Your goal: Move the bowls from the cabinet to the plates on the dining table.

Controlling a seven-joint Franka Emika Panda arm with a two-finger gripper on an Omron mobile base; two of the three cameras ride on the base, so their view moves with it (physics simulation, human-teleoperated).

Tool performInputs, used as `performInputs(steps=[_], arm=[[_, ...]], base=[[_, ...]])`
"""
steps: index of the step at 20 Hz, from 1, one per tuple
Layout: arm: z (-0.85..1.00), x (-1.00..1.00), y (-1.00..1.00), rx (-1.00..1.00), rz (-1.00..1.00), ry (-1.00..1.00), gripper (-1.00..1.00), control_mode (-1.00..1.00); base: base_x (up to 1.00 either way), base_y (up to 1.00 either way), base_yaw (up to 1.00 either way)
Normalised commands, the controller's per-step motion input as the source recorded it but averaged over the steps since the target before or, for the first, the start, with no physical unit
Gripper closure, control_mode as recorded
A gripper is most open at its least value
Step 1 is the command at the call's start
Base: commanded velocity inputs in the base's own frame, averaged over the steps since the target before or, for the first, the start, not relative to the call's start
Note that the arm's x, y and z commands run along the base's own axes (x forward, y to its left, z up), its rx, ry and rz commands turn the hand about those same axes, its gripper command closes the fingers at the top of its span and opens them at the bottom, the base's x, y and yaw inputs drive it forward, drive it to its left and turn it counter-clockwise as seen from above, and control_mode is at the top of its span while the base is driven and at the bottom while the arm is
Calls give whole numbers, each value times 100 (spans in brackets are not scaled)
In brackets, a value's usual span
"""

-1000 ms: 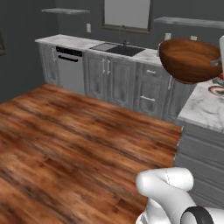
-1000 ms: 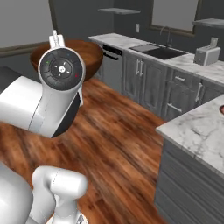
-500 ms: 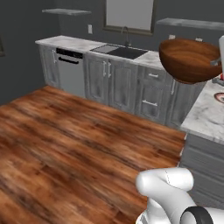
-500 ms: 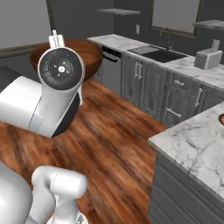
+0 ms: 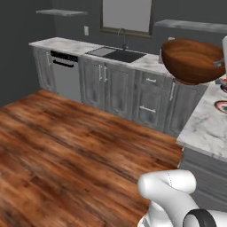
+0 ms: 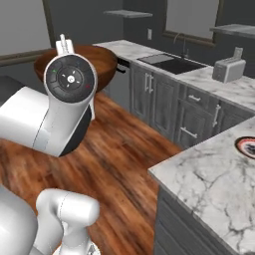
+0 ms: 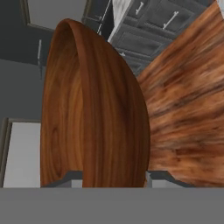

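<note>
The pincer is clamped on the rim of the brown bowl, with one finger on each side of the bowl's wall. The bowl is up in the air, high above the wood floor. From the left side it hangs just by the far end of the marble surface. A plate with a reddish edge lies flat on that surface, near its far side. The bowl is not on the plate; the two are well apart. From the right side the bowl sits behind the robot's round white wrist. Along the back wall there is a long counter with a sink and grey doors under it. A silver toaster stands on that counter past the sink.
</note>
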Motion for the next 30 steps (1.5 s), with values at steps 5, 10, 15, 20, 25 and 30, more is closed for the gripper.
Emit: performInputs(steps=[5, 10, 15, 20, 25, 30], arm=[[0, 0, 0, 0, 0, 0, 100, 100], [0, 0, 0, 0, 0, 0, 100, 100], [0, 0, 0, 0, 0, 0, 100, 100], [0, 0, 0, 0, 0, 0, 100, 100], [0, 0, 0, 0, 0, 0, 100, 100], [0, 0, 0, 0, 0, 0, 100, 100]], base=[[62, -4, 0], [62, 8, 0], [58, 34, -3], [50, 46, -2], [48, 50, 0], [49, 48, -1]])
